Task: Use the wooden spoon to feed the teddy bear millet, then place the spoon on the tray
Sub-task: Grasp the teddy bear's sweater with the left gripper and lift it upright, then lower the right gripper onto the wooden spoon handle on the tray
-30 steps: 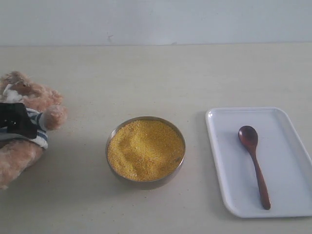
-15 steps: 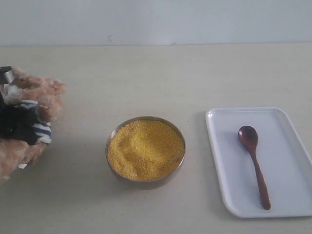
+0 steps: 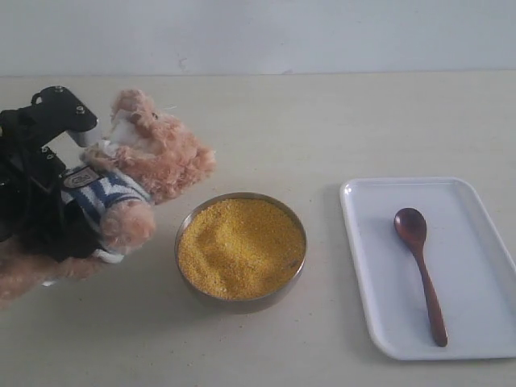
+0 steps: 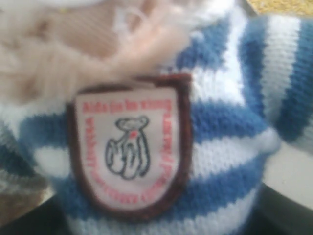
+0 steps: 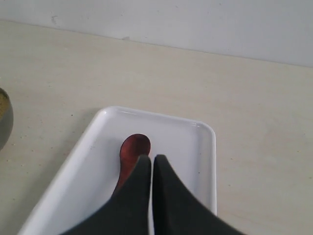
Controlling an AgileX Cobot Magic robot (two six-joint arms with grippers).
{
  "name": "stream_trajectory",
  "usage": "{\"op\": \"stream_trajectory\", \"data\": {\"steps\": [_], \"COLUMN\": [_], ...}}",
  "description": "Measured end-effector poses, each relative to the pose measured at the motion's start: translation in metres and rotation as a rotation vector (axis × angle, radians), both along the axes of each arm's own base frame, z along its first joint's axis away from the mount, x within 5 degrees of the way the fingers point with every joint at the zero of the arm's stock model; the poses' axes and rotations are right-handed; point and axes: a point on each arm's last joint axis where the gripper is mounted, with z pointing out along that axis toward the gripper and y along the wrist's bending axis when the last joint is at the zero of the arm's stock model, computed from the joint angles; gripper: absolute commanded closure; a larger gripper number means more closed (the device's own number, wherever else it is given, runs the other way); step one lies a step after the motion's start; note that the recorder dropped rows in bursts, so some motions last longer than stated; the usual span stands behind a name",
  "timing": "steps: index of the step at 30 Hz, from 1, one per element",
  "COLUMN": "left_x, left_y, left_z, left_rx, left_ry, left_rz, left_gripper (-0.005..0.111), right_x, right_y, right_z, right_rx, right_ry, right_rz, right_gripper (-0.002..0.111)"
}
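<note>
My left gripper (image 3: 60, 214) is shut on the teddy bear (image 3: 137, 173), holding it upright just left of the metal bowl of yellow millet (image 3: 240, 248). The bear's face leans toward the bowl. Up close, the left wrist view is filled by its striped shirt and chest badge (image 4: 129, 144), with the dark fingers showing at the bottom corners. The wooden spoon (image 3: 419, 266) lies on the white tray (image 3: 476, 234) at the right, bowl end toward the back. My right gripper (image 5: 150, 159) is shut and empty, held back in front of the tray and pointing nearly level; it is outside the exterior view.
The metal bowl (image 3: 242, 303) stands between the bear and the tray on a pale beige table. A white wall runs along the table's far edge. An edge of the bowl (image 5: 4, 122) shows in the right wrist view.
The left arm has lifted the bear from lying at the far left and carried it right, upright, beside the bowl. Spoon, tray and bowl have not moved.
</note>
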Motion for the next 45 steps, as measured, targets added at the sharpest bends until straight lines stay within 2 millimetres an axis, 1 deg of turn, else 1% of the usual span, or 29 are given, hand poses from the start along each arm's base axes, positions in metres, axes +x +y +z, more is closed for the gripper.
{"op": "stream_trajectory", "data": {"steps": [3, 6, 7, 9, 12, 13, 14, 15, 16, 18, 19, 21, 24, 26, 29, 31, 33, 36, 37, 41, 45], "left_x": [-0.005, -0.01, -0.012, -0.015, -0.018, -0.019, -0.019, -0.019, -0.019, -0.019, -0.019, -0.019, -0.019, -0.019, -0.019, -0.019, -0.019, -0.019, -0.019, -0.019, -0.015], "left_y": [-0.004, -0.004, -0.003, -0.002, -0.001, -0.001, -0.001, -0.001, -0.001, -0.001, -0.001, -0.001, -0.001, -0.001, -0.001, -0.001, -0.001, -0.001, -0.001, 0.0, 0.004], "left_z": [0.005, 0.005, 0.004, 0.0, -0.003, -0.004, -0.004, -0.004, -0.004, -0.003, -0.003, -0.003, -0.003, -0.003, -0.003, -0.003, -0.003, -0.003, -0.003, -0.003, -0.004], "left_rx": [0.004, 0.021, 0.026, 0.036, 0.044, 0.046, 0.046, 0.046, 0.046, 0.047, 0.047, 0.049, 0.051, 0.051, 0.051, 0.051, 0.051, 0.051, 0.051, 0.051, 0.088], "left_ry": [-0.015, 0.015, 0.026, 0.042, 0.053, 0.055, 0.054, 0.054, 0.053, 0.051, 0.05, 0.05, 0.049, 0.049, 0.049, 0.049, 0.049, 0.049, 0.049, 0.048, 0.028], "left_rz": [-0.051, -0.103, -0.115, -0.141, -0.165, -0.169, -0.171, -0.173, -0.173, -0.175, -0.177, -0.178, -0.181, -0.181, -0.181, -0.181, -0.181, -0.181, -0.181, -0.17, -0.03], "left_gripper": [0.103, 0.103, 0.103, 0.103, 0.103, 0.103, 0.103, 0.103, 0.103, 0.103, 0.103, 0.103, 0.103, 0.103, 0.103, 0.103, 0.103, 0.103, 0.103, 0.103, 0.103], "right_x": [0.001, 0.004, 0.004, 0.004, 0.001, 0.0, -0.002, -0.003, -0.006, -0.003, 0.003, 0.016, 0.055, 0.081, 0.12, 0.139, 0.151, 0.161, 0.164, 0.174, 0.18], "right_y": [-0.001, -0.002, -0.003, -0.004, -0.011, -0.012, -0.013, -0.012, -0.01, -0.007, -0.005, -0.002, 0.003, 0.008, 0.022, 0.037, 0.049, 0.065, 0.069, 0.08, 0.082], "right_z": [0.005, 0.017, 0.022, 0.032, 0.051, 0.057, 0.063, 0.069, 0.082, 0.098, 0.108, 0.122, 0.13, 0.127, 0.112, 0.1, 0.085, 0.058, 0.049, 0.019, -0.006], "right_rx": [0.008, 0.033, 0.072, 0.202, 0.531, 0.638, 0.678, 0.684, 0.654, 0.569, 0.517, 0.44, 0.274, 0.165, 0.008, -0.073, -0.128, -0.191, -0.203, -0.205, -0.199], "right_ry": [-0.056, -0.182, -0.234, -0.322, -0.486, -0.516, -0.528, -0.536, -0.543, -0.517, -0.468, -0.369, -0.09, 0.116, 0.444, 0.634, 0.772, 0.925, 0.966, 1.075, 1.112], "right_rz": [-0.009, -0.03, -0.042, -0.069, -0.114, -0.113, -0.105, -0.09, -0.067, -0.053, -0.056, -0.072, -0.115, -0.124, -0.06, 0.007, 0.051, 0.098, 0.103, 0.07, 0.037], "right_gripper": [0.107, 0.107, 0.107, 0.107, 0.107, 0.107, 0.107, 0.107, 0.107, 0.107, 0.107, 0.107, 0.107, 0.107, 0.106, 0.1, 0.083, 0.055, 0.051, 0.055, 0.055]}}
